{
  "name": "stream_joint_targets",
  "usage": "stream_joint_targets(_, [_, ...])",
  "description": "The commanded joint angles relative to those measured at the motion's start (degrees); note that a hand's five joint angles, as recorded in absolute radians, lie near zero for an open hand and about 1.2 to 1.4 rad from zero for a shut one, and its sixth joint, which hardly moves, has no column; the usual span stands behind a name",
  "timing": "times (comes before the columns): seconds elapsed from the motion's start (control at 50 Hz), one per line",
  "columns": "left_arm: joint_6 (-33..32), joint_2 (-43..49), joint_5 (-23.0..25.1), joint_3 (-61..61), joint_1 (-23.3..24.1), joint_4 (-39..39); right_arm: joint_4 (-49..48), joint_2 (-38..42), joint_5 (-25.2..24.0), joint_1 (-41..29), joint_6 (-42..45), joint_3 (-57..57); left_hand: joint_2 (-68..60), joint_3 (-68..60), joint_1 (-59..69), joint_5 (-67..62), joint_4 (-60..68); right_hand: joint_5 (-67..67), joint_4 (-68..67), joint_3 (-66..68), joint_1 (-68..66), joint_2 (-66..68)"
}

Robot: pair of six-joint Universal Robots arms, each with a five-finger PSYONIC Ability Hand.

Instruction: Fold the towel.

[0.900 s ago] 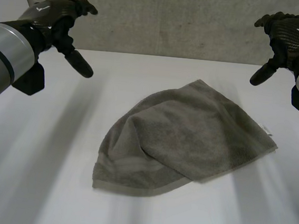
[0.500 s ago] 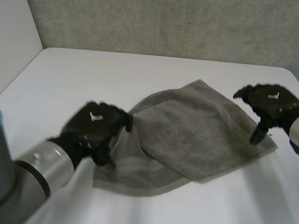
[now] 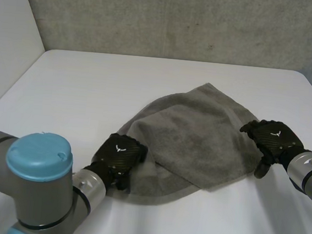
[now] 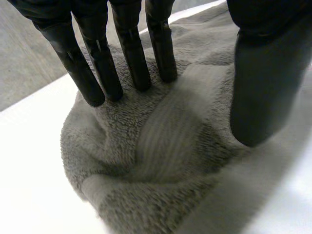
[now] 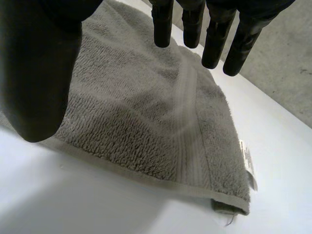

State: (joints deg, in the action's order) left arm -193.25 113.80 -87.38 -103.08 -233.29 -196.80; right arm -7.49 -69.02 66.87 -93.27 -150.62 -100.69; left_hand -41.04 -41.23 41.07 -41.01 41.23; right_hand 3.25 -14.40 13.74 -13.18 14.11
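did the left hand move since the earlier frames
Yes. The left hand has dropped from up by the table's far edge to the towel's near left corner, now touching it.

Lab-like robot test bench, bare white table (image 3: 82, 82), grey concrete wall (image 3: 182, 20)

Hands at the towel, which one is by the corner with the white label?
The right hand, at the towel's flat corner where the label sticks out; the left hand sits on the bunched, rounded end.
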Motion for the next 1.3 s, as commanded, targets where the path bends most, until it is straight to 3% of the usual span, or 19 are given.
stream_joint_targets(0.02, [-3.6,3.3,-0.3,2.0,-0.1,-2.4,0.1,0.1,0.2,-0.2,0.1,-0.1,-31.1,-30.9,31.0,-21.1,30.9,-3.2,4.4,-3.7,3.2,-4.1])
stream_joint_targets(0.04, [-5.0,3.6,-0.3,2.2,-0.1,-2.5,0.1,0.1,0.3,-0.2,0.1,-0.1,-38.9,-38.7,38.9,-28.9,38.7,-3.2,4.4,-3.7,3.2,-4.1])
stream_joint_targets(0.2, [-12.1,3.4,-0.4,1.7,-2.6,-2.0,0.1,0.1,0.3,-0.2,0.1,-0.1,-39.0,-38.8,38.9,-29.0,38.8,-3.2,4.4,-3.7,3.2,-4.1])
stream_joint_targets(0.3, [-12.6,0.6,0.6,0.5,-8.4,-1.9,0.0,0.2,0.3,-0.2,0.2,0.0,-39.0,-38.8,38.9,-29.0,38.8,-3.2,4.4,-3.7,3.2,-4.1])
stream_joint_targets(0.36, [-12.7,-0.8,1.9,-0.9,-8.2,-2.1,0.0,0.2,0.4,-0.2,0.7,-0.1,-39.0,-38.8,38.9,-29.0,38.8,-3.2,4.4,-3.7,3.2,-4.1])
stream_joint_targets(0.38, [-12.1,-1.3,3.2,-1.0,-6.9,-2.2,0.0,0.2,0.4,-0.2,0.9,-0.1,-17.3,-17.1,17.3,-7.4,17.1,-3.2,4.4,-3.7,3.2,-4.1])
stream_joint_targets(0.4, [-12.1,-1.3,3.2,-1.0,-6.9,-2.2,0.0,0.2,0.4,-0.2,0.9,-0.1,-17.1,-16.9,17.1,-7.1,16.9,-3.2,4.4,-3.7,3.2,-4.1])
stream_joint_targets(0.42, [-11.9,-1.9,3.6,-0.9,-5.4,-2.1,0.0,0.2,0.4,-0.2,1.2,-0.2,11.4,11.6,-11.4,21.3,-11.5,-3.2,4.4,-3.7,3.2,-4.1])
stream_joint_targets(0.46, [-11.7,-3.1,4.1,-1.0,-3.9,-1.9,0.1,0.2,0.4,-0.2,1.5,-0.3,22.6,22.8,-22.7,32.6,-22.8,-3.2,4.4,-3.7,3.2,-4.1])
stream_joint_targets(0.56, [-12.0,-4.7,4.7,-1.1,0.3,-1.9,0.1,0.2,0.3,-0.2,1.5,-0.4,22.8,22.9,-22.8,32.7,-22.9,-3.2,4.4,-3.7,3.2,-4.1])
stream_joint_targets(0.84, [-13.1,7.0,4.1,5.3,4.2,-1.7,0.0,0.7,0.3,-0.2,1.6,-0.7,15.7,15.9,-15.7,25.7,-15.9,-3.2,4.4,-3.7,3.2,-4.1])
stream_joint_targets(0.88, [-13.6,8.0,4.0,6.0,4.2,-1.7,0.0,0.8,0.3,-0.2,1.6,-0.7,11.3,11.5,-11.3,21.3,-11.5,-3.2,4.4,-3.7,3.2,-4.1])
stream_joint_targets(0.92, [-14.5,8.7,3.7,6.5,3.8,-1.8,0.0,0.8,0.3,-0.2,1.9,-0.7,-13.4,-13.2,13.4,-3.5,13.2,-3.2,4.4,-3.7,3.2,-4.1])
stream_joint_targets(0.94, [-14.5,8.7,3.7,6.5,3.8,-1.8,0.0,0.8,0.3,-0.2,1.9,-0.7,-13.6,-13.4,13.6,-3.6,13.4,-3.2,4.4,-3.7,3.2,-4.1])
stream_joint_targets(0.96, [-14.5,8.5,3.6,6.5,3.4,-1.8,0.0,0.8,0.3,-0.2,2.3,-0.7,-31.2,-31.0,31.2,-21.3,31.0,-3.2,4.4,-3.7,3.2,-4.1])
stream_joint_targets(1.0, [-14.5,7.9,3.3,6.5,3.0,-1.7,0.0,0.9,0.3,-0.2,2.6,-0.7,-38.9,-38.7,38.9,-28.9,38.7,-3.2,4.4,-3.7,3.2,-4.1])
stream_joint_targets(1.16, [-14.9,0.9,2.0,3.1,0.5,-1.9,0.0,0.9,0.3,-0.2,3.3,-0.7,-39.0,-38.8,38.9,-29.0,38.8,-3.2,4.4,-3.7,3.2,-4.1])
stream_joint_targets(1.2, [-15.2,-0.2,2.1,1.9,-1.2,-2.0,0.1,0.9,0.3,-0.2,3.3,-0.7,-39.0,-38.8,38.9,-29.0,38.8,-3.2,4.4,-3.7,3.2,-4.1])
stream_joint_targets(1.3, [-20.4,-3.3,5.6,-0.9,-13.0,-2.2,0.2,0.8,0.1,-0.2,3.3,-0.8,-39.0,-38.8,38.9,-29.0,38.8,-3.2,4.4,-3.7,3.2,-4.1])
